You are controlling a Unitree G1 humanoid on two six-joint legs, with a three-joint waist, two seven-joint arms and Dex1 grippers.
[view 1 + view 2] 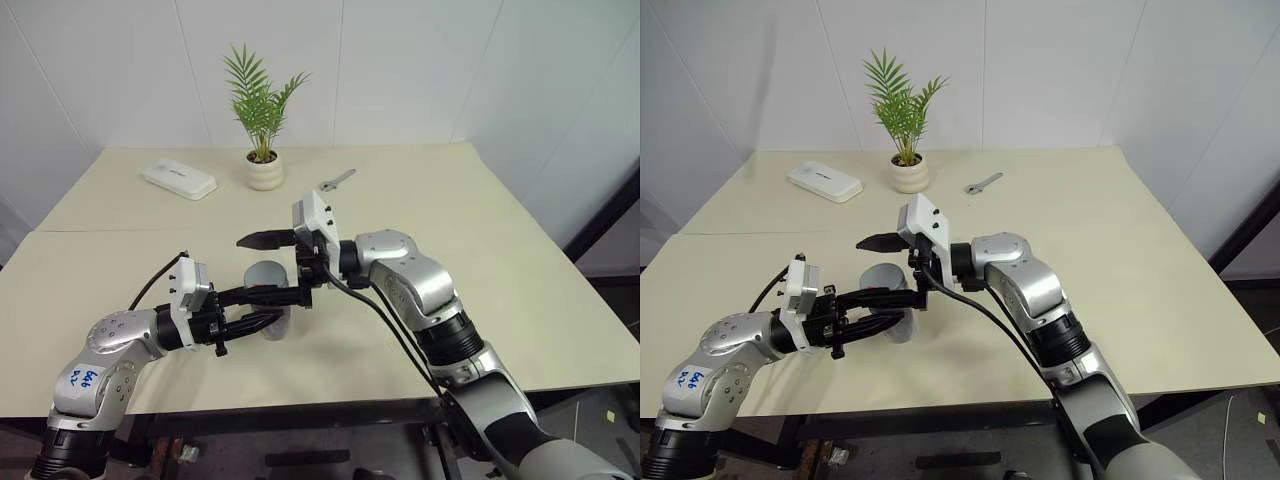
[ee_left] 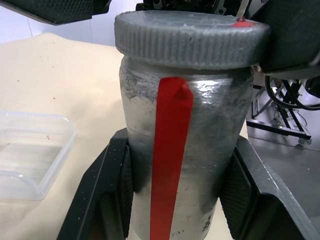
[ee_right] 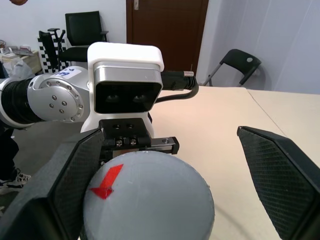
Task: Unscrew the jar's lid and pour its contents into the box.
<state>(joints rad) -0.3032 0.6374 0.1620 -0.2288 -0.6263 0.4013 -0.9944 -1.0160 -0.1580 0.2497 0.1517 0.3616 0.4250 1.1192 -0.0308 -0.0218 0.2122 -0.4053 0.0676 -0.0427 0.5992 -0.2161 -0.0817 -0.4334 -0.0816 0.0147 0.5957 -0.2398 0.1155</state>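
Left gripper (image 2: 175, 200) clamps the jar (image 2: 182, 150) upright over the table's (image 1: 480, 220) near-centre. Right gripper (image 3: 175, 175) hangs spread around the lid (image 3: 150, 200), not yet pinching. Best bet: centre on the lid, squeeze evenly, then twist while the left holds firm.

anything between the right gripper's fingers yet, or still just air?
The lid, still on the jar, sits between the open right gripper's fingers in the right wrist view; one finger looks near its edge, the other clearly off it.
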